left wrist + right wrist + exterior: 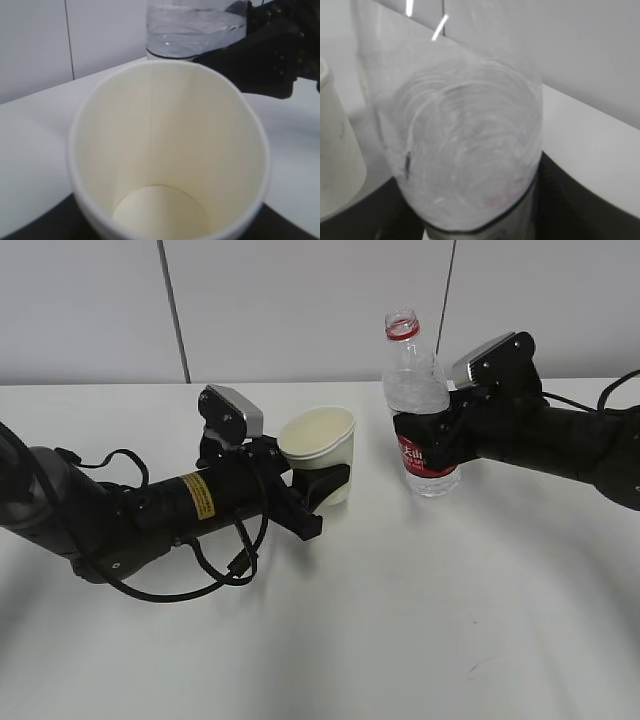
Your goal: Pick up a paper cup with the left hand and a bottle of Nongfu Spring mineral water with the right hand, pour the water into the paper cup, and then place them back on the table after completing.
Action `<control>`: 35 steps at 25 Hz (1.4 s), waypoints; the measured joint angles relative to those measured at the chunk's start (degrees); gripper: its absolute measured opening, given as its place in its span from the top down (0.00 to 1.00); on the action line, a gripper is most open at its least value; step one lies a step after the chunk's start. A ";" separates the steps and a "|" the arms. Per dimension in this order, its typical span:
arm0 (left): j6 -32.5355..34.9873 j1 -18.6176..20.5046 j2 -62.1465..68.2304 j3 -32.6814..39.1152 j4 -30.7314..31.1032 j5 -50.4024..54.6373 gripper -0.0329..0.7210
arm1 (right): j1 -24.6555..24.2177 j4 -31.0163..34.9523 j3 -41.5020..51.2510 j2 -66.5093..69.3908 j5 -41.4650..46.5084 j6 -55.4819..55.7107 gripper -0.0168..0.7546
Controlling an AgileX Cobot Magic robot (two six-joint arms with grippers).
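Observation:
My left gripper, on the arm with the yellow sticker, is shut on the lower half of a white paper cup. The cup is upright and empty in the left wrist view. My right gripper is shut on the red label of a clear water bottle, which stands upright with no cap on its neck. Clear water fills most of the bottle, which also shows in the right wrist view. Cup and bottle are side by side, a small gap apart, low over the white table; I cannot tell whether either touches it.
A black cable loops on the table beside the left arm. A white panelled wall rises behind the table's far edge. The cup also shows at the left edge of the right wrist view.

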 joint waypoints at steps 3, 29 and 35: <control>-0.72 -0.26 0.00 -0.13 0.19 0.78 0.46 | 0.00 -1.06 0.00 0.00 0.00 -2.58 0.45; -2.21 -0.26 0.00 -0.23 1.30 3.17 0.46 | 0.00 -2.39 -1.43 0.00 3.12 -16.01 0.45; -3.02 -0.26 0.00 -0.23 1.36 3.17 0.46 | 0.00 -2.41 -1.53 0.00 3.12 -21.93 0.45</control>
